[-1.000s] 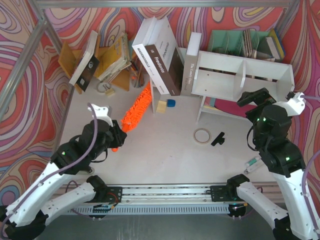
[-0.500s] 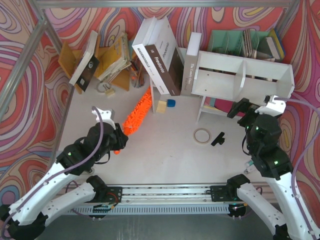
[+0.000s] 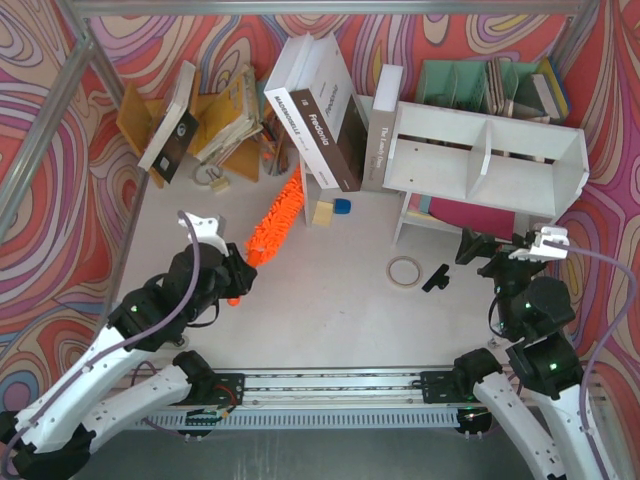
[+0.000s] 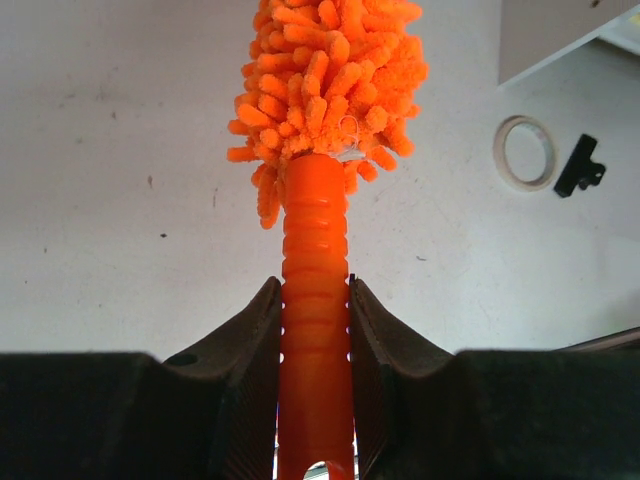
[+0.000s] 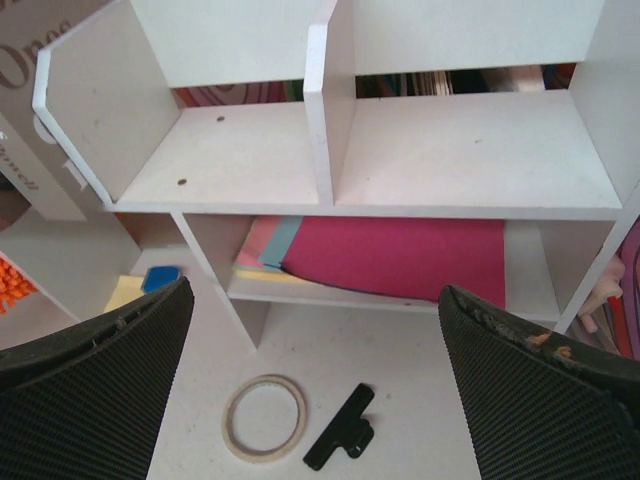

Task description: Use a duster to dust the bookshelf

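Large white board bookshelf [image 5: 325,110]: two open upper compartments split by one middle divider. Small dark specks on the floor of the compartment on the left in the right wrist view. Lower shelf holds a flat magenta sheet [image 5: 400,260] over pale pink and blue ones.

Mint-green divided organizer [image 3: 450,85] behind it, thin books standing in its slots.

Long orange duster [image 3: 278,215]: shaggy head over the table, well left of the bookshelf. Left gripper [image 4: 314,300] clenched on the ribbed handle.

Right gripper [image 5: 317,292]: fingers spread wide, holding nothing, facing the bookshelf.
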Controlling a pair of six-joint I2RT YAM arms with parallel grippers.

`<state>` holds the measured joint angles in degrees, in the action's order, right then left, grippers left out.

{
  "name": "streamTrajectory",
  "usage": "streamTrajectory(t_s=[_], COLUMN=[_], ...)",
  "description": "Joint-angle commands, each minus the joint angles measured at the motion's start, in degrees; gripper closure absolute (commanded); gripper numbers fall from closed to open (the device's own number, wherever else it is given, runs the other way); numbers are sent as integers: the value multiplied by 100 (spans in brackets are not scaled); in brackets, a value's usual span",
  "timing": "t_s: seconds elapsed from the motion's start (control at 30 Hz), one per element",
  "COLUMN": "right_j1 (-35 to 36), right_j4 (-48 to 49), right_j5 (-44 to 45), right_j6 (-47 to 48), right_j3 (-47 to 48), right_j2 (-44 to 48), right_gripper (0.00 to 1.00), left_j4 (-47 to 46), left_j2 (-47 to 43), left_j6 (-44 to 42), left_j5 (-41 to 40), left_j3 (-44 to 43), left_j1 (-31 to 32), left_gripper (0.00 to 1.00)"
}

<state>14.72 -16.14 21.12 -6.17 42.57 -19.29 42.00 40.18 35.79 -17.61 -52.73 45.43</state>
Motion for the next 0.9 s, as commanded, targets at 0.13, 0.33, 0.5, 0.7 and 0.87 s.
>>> streamTrajectory(t_s=[0.13, 0.33, 0.5, 0.7, 0.87], right_j1=[22, 21, 22, 22, 22], right_j4=[451, 477, 494, 498, 489], right_j5=[-77, -78, -48, -30, 3], right_j6=[143, 134, 138, 144, 143], right_j3=[40, 39, 24, 32, 24], right_j2=[-57, -68, -49, -81, -66], right_gripper=[1, 1, 1, 1, 1], left_j4=[-324, -240, 2, 43, 87], left_j2=[83, 66, 65, -94, -402], left_j6=[138, 158, -90, -31, 251], left_j5=[-97, -51, -170, -166, -210], left_j3=[241, 7, -847, -851, -225], left_j1=[19, 19, 19, 19, 19], left_gripper=[100, 100, 100, 100, 100])
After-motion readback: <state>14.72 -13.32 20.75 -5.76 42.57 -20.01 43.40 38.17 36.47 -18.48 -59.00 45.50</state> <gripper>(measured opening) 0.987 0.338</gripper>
